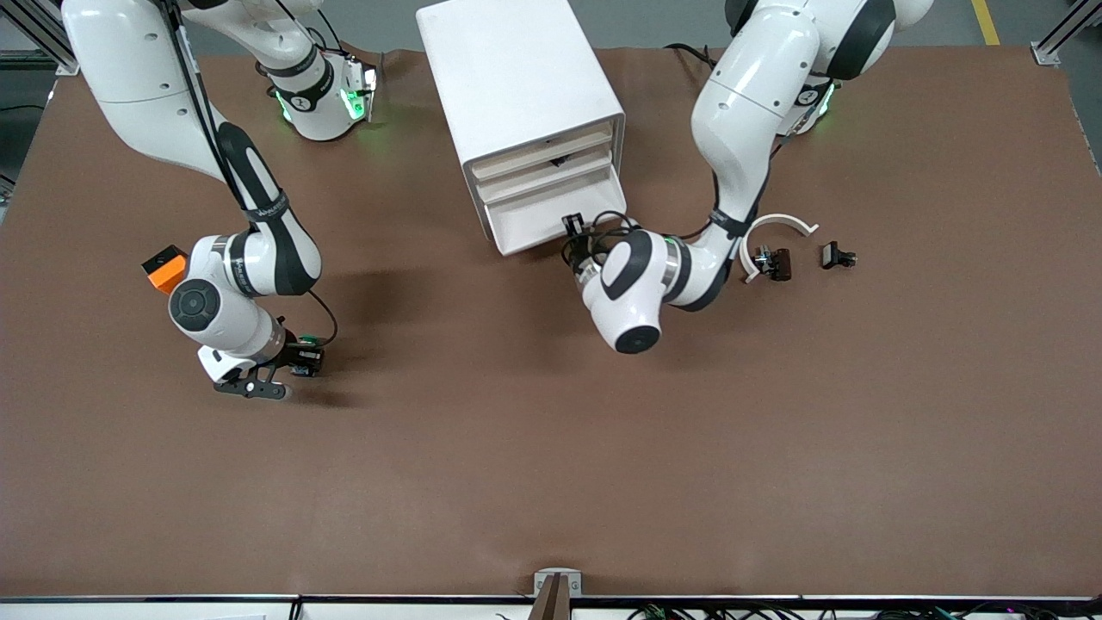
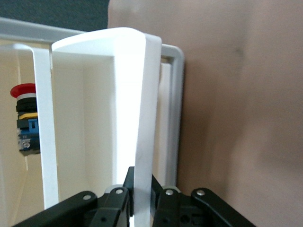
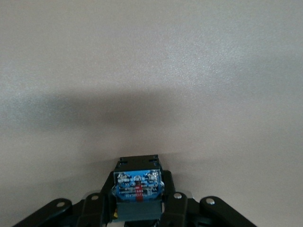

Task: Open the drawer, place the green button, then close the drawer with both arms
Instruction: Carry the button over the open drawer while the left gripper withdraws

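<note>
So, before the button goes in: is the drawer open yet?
Only slightly open: the drawer juts from the cabinet, left hand gripping its front.

Cabinet [image 1: 525, 95] between the arms' bases; cube [image 1: 165, 268] toward right arm's end of table [image 1: 551, 448].

High front view facing robots, wrist views close, sharing brown table [image 1: 551, 448]
</note>
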`<state>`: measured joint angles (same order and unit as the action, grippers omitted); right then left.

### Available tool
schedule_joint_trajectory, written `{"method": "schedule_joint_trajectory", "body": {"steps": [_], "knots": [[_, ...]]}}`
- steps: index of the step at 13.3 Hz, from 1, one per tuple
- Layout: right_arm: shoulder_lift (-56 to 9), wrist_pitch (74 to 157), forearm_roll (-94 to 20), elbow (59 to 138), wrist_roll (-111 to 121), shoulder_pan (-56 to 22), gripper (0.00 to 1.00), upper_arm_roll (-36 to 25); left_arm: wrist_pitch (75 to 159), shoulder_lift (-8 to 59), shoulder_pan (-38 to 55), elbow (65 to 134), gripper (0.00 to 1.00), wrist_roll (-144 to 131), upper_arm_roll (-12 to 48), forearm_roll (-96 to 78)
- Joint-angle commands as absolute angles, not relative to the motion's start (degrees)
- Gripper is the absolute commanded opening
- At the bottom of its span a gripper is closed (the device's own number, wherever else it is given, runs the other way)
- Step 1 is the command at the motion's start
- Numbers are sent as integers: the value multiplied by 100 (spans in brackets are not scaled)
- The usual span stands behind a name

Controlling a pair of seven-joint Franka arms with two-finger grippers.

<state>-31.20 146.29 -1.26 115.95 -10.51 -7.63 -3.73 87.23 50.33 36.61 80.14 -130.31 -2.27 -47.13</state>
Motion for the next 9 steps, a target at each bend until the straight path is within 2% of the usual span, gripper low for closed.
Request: {"method": "schedule_joint_trajectory", "body": {"steps": [1, 2, 3, 4, 5, 6, 9], "knots": [[-3068, 14284, -132, 11436, -1134, -800, 0, -387, 9201, 5063, 3403, 7743, 0, -12956, -308, -4676], [-3033, 14013, -132, 11287, -1221, -800, 0, -387, 9237, 5054, 3323, 7717, 0, -12825, -308, -4676], [-2997, 13714, -132, 11102, -1448, -843, 0, -361, 9237, 5045, 3261, 7708, 12, -12736, -308, -4676], [-2867, 13285, -132, 10883, -1790, -983, 0, -317, 9237, 5028, 3209, 7665, 31, -12692, -308, -4676], [-2752, 12819, -132, 10637, -2167, -1150, 0, -316, 9237, 5027, 3147, 7603, 82, -12674, -308, -4676], [-2699, 12423, -141, 10365, -2528, -1308, 0, -316, 9237, 5019, 3138, 7550, 100, -12683, -316, -4658], [-2663, 11227, -315, 9355, -3792, -1949, 0, -299, 9237, 4931, 3129, 7445, 100, -12683, -500, -4614]]}}
